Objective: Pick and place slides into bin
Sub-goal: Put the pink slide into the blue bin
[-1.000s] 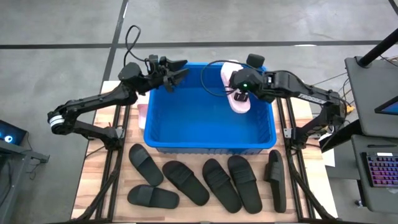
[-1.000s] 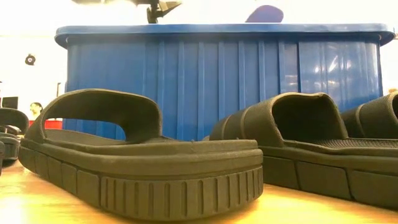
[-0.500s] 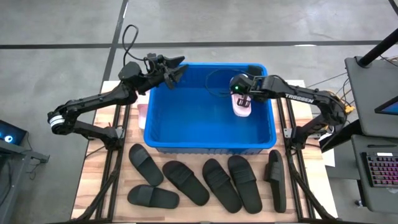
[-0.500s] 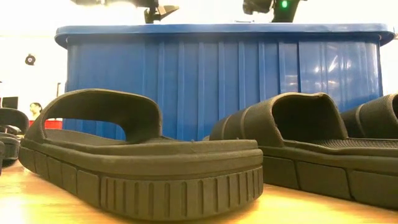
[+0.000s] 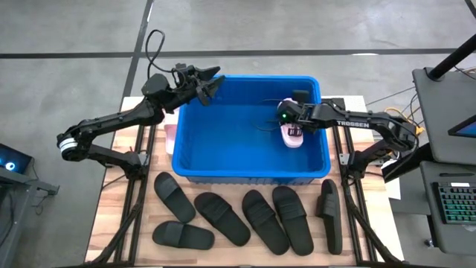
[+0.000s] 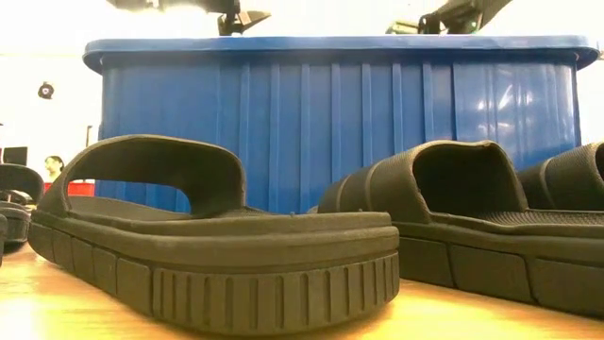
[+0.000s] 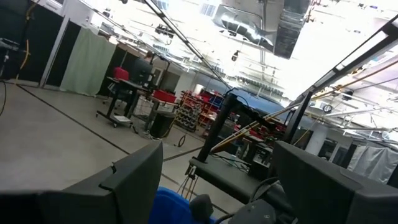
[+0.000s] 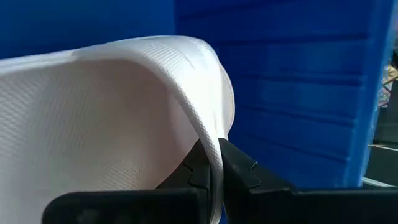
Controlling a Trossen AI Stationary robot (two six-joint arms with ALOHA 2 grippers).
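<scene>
A pale pink slide [image 5: 293, 137] is inside the blue bin [image 5: 223, 167], close to its right wall, with my right gripper [image 5: 292, 126] shut on it. My left gripper [image 5: 210, 80] hovers open over the bin's far left corner, holding nothing; its view looks out into the room. Several black slides [image 5: 216, 217] lie sole-down on the table in front of the bin, and two of them [image 6: 217, 236] fill the low view. My right gripper pinches the pink slide's wide strap at its edge [image 8: 212, 149] between the two fingers. The fingers slant down into the bin from the table's right side. The slide hangs below them inside the bin; I cannot tell whether it touches the floor.
A pale pink object [image 5: 169, 138] lies on the table against the bin's left wall. One black slide [image 5: 329, 214] lies on its side at the near right. Monitors and a keyboard [image 5: 455, 205] stand off the table's right edge.
My right gripper has gone down into the bin and a little toward the near edge, tipping further downward, still shut on the pink slide. The slide has dropped from above the far rim to low inside the bin by the right wall.
</scene>
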